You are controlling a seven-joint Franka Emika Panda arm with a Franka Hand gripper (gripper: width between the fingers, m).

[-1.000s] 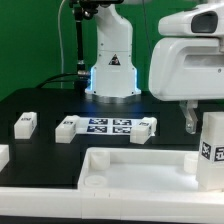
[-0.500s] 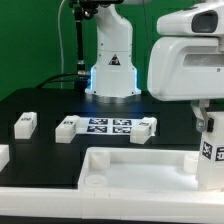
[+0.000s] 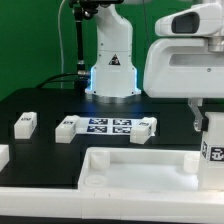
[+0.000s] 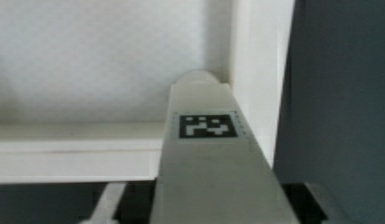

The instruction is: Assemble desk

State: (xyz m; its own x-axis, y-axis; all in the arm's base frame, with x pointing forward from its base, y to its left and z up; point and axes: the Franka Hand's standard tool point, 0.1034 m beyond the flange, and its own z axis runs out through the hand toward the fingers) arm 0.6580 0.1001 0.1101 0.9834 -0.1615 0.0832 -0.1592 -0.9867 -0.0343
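Observation:
The desk's white rimmed panel (image 3: 130, 165) lies at the front of the black table, and in the wrist view the panel (image 4: 100, 100) fills the background. At the exterior view's right, a white square leg (image 3: 212, 150) with a black-and-white tag stands upright over the panel's corner. My gripper (image 3: 205, 122) comes down onto its upper end and is shut on it. The wrist view shows that leg (image 4: 210, 150) running away from the camera, a dark finger (image 4: 127, 205) pressed on each side. The leg's lower end is hidden.
Three loose tagged legs (image 3: 25, 124), (image 3: 66, 129), (image 3: 145, 128) lie on the table behind the panel, around the marker board (image 3: 108, 126). Another white part (image 3: 3, 155) shows at the exterior view's left edge. The arm's base (image 3: 110, 70) stands at the back.
The jaws have gone from open to shut on the upright leg. The hand has turned slightly on the spot, and the leg has stayed in place.

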